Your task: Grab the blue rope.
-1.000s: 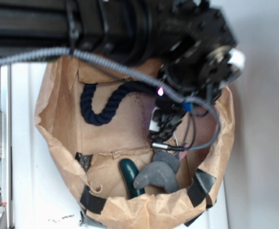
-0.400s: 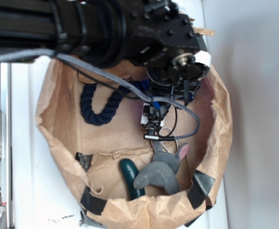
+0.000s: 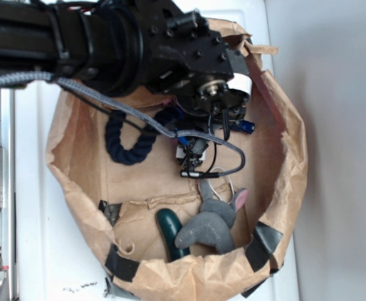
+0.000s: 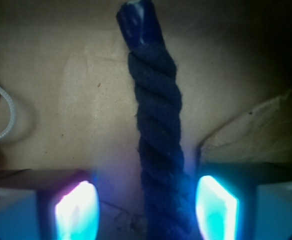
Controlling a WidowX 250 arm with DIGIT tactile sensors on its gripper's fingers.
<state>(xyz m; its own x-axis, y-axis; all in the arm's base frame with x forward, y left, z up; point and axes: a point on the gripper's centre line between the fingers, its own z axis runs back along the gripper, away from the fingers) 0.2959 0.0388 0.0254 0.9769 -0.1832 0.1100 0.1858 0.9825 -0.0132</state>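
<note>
The blue rope (image 3: 130,144) is a thick navy twisted cord curving across the floor of a brown paper bag (image 3: 76,175); its right part runs under the black arm. In the wrist view the blue rope (image 4: 158,135) runs straight up the middle, ending in a shiny blue cap (image 4: 138,22) at the top. My gripper (image 4: 147,207) is open, its two glowing fingers (image 4: 76,210) standing one on each side of the rope, the right one closer to it. In the exterior view the fingers are hidden beneath the arm.
A grey plush bunny (image 3: 211,226) and a dark green object (image 3: 170,232) lie at the bag's near side. The robot's grey braided cable (image 3: 108,100) loops over the bag. A white cord (image 4: 3,117) shows at the left. Bag walls rise all around.
The arm has moved left and further over the rope; the rope's right end now shows to the right of the gripper.
</note>
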